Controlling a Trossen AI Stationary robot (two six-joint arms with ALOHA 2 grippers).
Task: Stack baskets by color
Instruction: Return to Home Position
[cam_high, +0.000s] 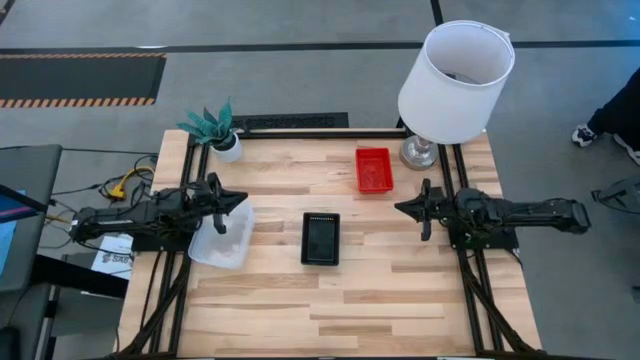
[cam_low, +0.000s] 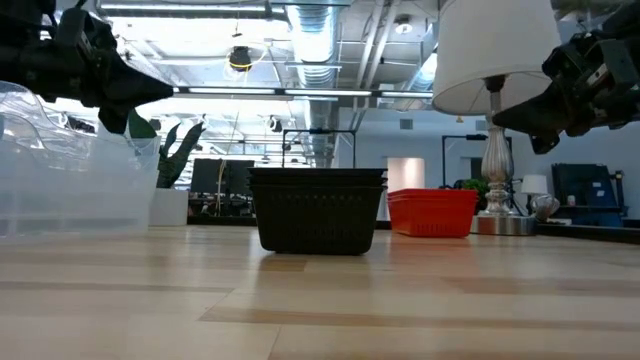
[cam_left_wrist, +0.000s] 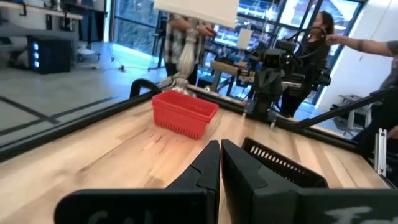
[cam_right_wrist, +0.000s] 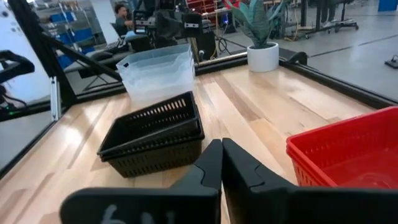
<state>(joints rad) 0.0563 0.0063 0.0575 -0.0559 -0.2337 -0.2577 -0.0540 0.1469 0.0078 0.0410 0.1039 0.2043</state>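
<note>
Looks like the black baskets (cam_high: 320, 238) sit stacked mid-table, red baskets (cam_high: 374, 168) near the lamp (cam_high: 455, 80), clear baskets (cam_high: 222, 240) under the left gripper (cam_high: 243, 200), which like the right gripper (cam_high: 399, 208) is pinched shut and empty, so a dip going home could clip that clear stack.

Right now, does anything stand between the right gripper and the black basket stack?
Nothing visible: only bare table lies between the right gripper and the black basket stack; the red baskets sit aside.
</note>
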